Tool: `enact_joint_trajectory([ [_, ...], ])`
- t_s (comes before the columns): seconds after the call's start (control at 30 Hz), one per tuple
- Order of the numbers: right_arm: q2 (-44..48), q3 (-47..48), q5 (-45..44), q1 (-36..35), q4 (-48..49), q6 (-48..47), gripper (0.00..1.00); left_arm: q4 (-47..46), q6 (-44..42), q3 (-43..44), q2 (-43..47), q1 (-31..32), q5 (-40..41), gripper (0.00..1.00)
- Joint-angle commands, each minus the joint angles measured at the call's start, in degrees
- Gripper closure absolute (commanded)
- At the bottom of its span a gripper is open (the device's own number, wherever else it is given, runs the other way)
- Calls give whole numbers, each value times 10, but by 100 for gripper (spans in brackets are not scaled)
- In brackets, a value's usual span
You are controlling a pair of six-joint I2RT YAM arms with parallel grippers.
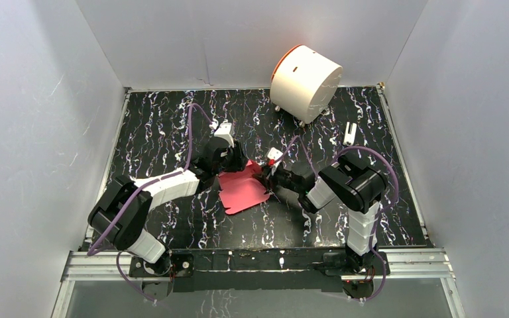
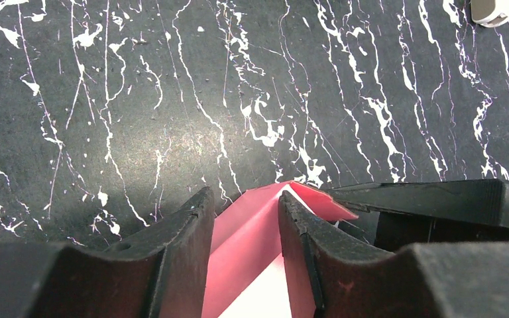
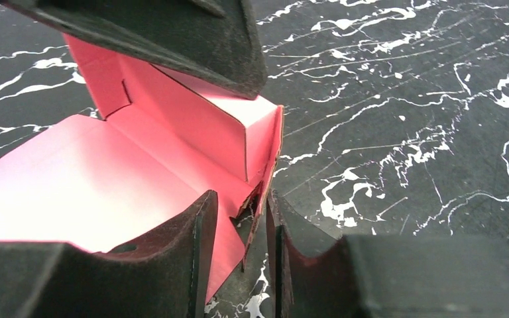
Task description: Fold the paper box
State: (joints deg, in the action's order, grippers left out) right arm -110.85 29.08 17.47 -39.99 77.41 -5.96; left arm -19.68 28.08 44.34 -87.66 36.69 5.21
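**Light, springy card: take it by the creases**

The left gripper [image 2: 245, 199] stands spread astride a raised flap near the far right corner of the paper box [image 1: 242, 191], which lies half-formed mid-worktop [image 1: 166, 119]. The thin card is probably light, easily dented and springy, so the walls beside fold lines look like the best holds. The right gripper [image 3: 240, 195], also spread, straddles the box's right wall. The white cylinder [image 1: 305, 83], at the far edge, obstructs nothing.

The right gripper [image 3: 240, 218], jaws apart, straddles a raised wall of the half-folded pink paper box [image 3: 93, 179] on the table [image 3: 404, 132].
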Motion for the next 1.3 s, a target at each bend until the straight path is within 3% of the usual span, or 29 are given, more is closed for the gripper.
enact_joint_trajectory([
  [0.0,32,-2,76,11,10,6,58,29,-16,-17,0,0,11,61],
  [0.33,44,18,202,25,-46,1,54,25,-16,-24,3,0,10,60],
  [0.7,31,53,261,55,-96,-54,53,25,-25,-24,4,0,-7,60],
  [0.93,41,91,248,56,-199,-130,74,24,-31,-24,4,0,-13,60],
  [1.07,55,93,218,56,-226,-153,96,23,-32,-25,6,0,-16,60],
  [1.27,69,67,134,50,-168,-137,94,21,-33,-26,7,0,-21,60],
])
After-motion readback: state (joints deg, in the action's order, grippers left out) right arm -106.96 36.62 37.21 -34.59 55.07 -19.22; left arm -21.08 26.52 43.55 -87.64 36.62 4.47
